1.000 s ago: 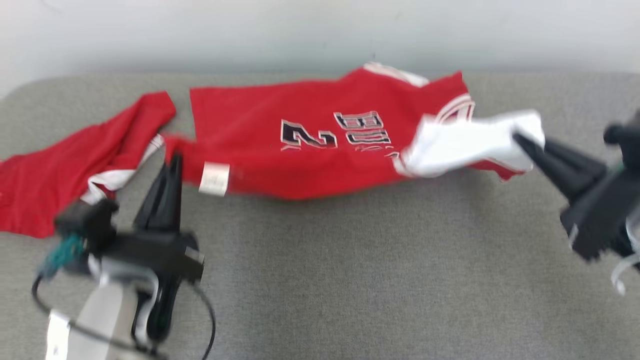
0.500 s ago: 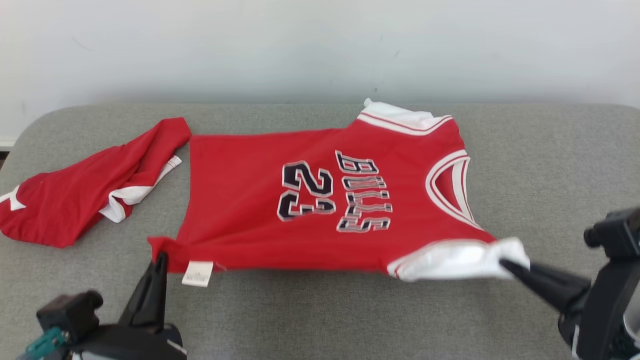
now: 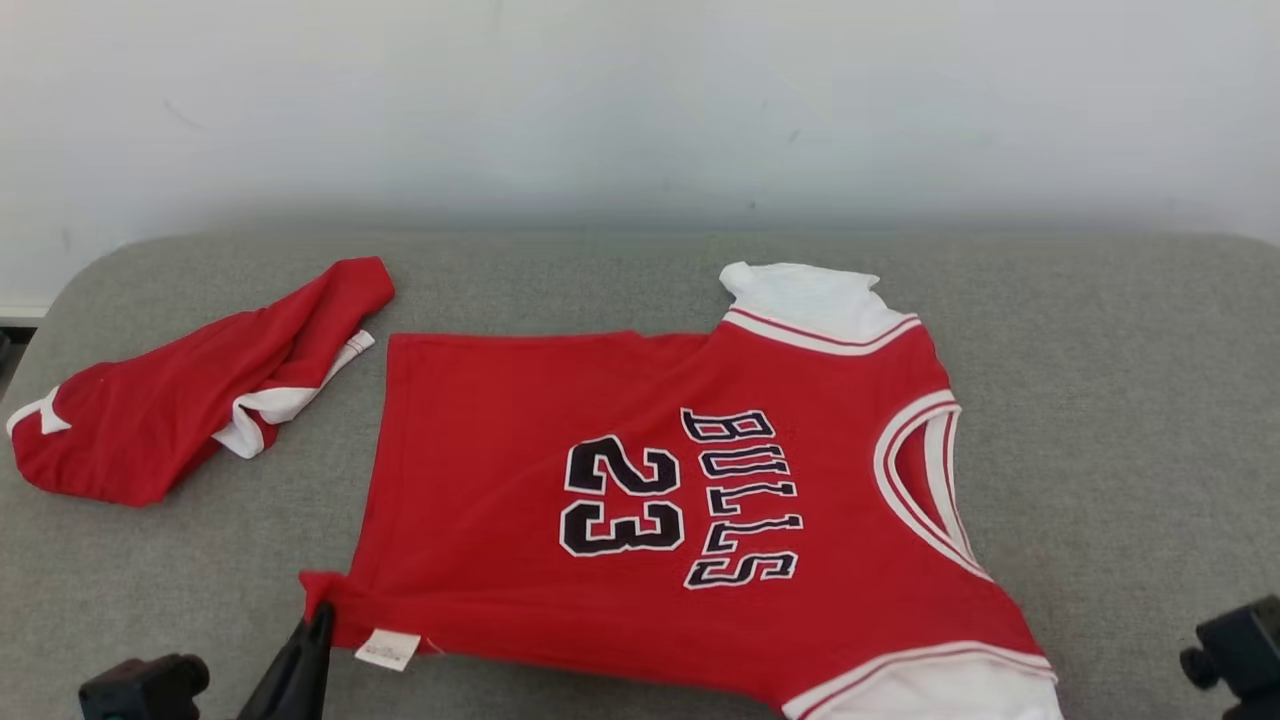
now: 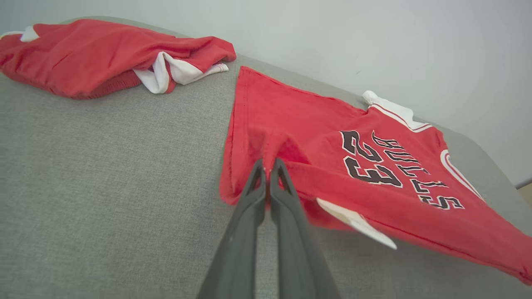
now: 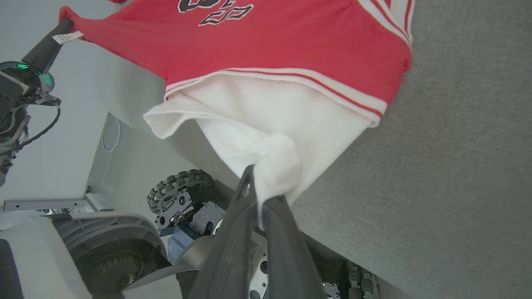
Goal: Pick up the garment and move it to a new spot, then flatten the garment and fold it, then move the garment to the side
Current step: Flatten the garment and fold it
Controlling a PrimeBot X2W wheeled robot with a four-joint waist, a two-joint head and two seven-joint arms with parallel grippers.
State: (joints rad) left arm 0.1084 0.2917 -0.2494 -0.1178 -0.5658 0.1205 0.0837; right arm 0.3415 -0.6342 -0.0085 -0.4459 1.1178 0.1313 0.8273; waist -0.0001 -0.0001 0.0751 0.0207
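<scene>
**Jersey drawn out flat toward the near edge**

Half a second ago the red and white basketball jersey (image 3: 640, 480) already lay mostly spread out, its near edge held up between the two arms; a second ago it was bunched, its lettering half hidden. Now its front lies spread on the grey cloth-covered table (image 3: 1100, 350), number and team name fully readable, collar toward the right edge and hem toward the left. The head camera has tilted too, so part of the shift is only apparent.

The left gripper (image 4: 268, 164) is pinched shut on the near hem corner, just beside the white label (image 3: 388, 650). The right gripper (image 5: 255, 182) is clamped on the white sleeve (image 5: 257, 124), which reaches past the table's near edge above the robot's wheeled base (image 5: 174, 187). By my reading the move is still under way and flattening is half finished: the near strip is raised and creased.

A crumpled red garment with white trim (image 3: 190, 400) lies toward the far left corner, apart from the hem but close enough to crowd a fold toward the left. The pale wall (image 3: 640, 100) stands behind the far edge.
</scene>
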